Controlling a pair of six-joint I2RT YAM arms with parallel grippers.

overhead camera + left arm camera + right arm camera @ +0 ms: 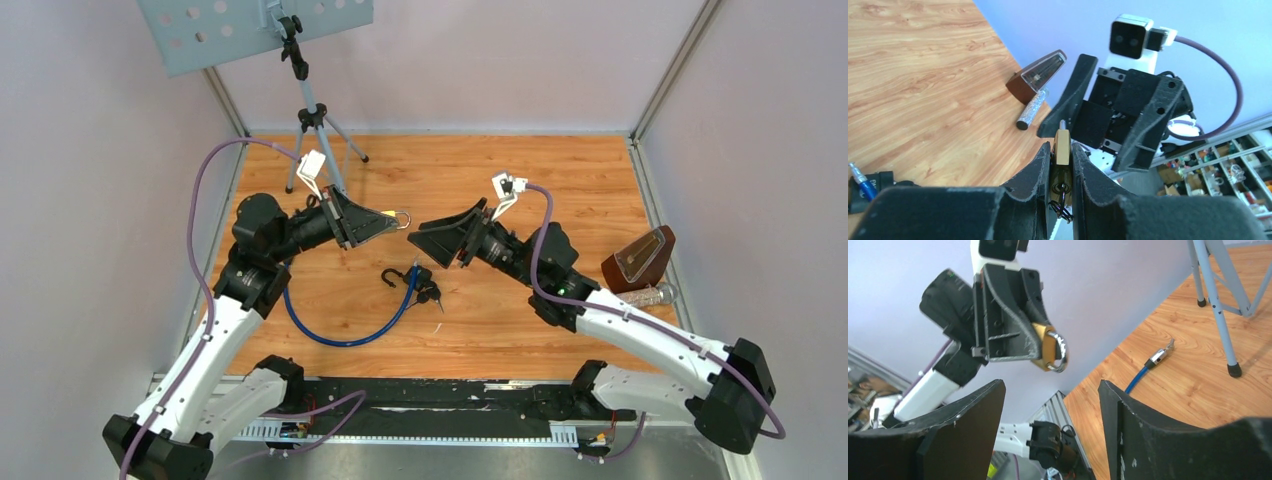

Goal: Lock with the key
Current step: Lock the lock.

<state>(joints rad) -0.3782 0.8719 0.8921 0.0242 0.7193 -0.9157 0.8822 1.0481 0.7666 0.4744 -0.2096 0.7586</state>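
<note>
Step (judged): lock held up, key not fetched | left gripper [390, 219] clamped on brass padlock [1047, 346], above worktop [520, 175] | right gripper [420, 243] apart, empty, facing it | next: probably close right gripper on the held padlock | count: what seem two padlocks, one cable, one key bunch

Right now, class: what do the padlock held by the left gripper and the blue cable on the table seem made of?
The padlock: brass-like body, yellow with a dull shine. Its shackle looks like polished steel, silvery with glints. The blue cable: probably plastic-coated, smooth and uniform in colour; its tip looks metal.
</note>
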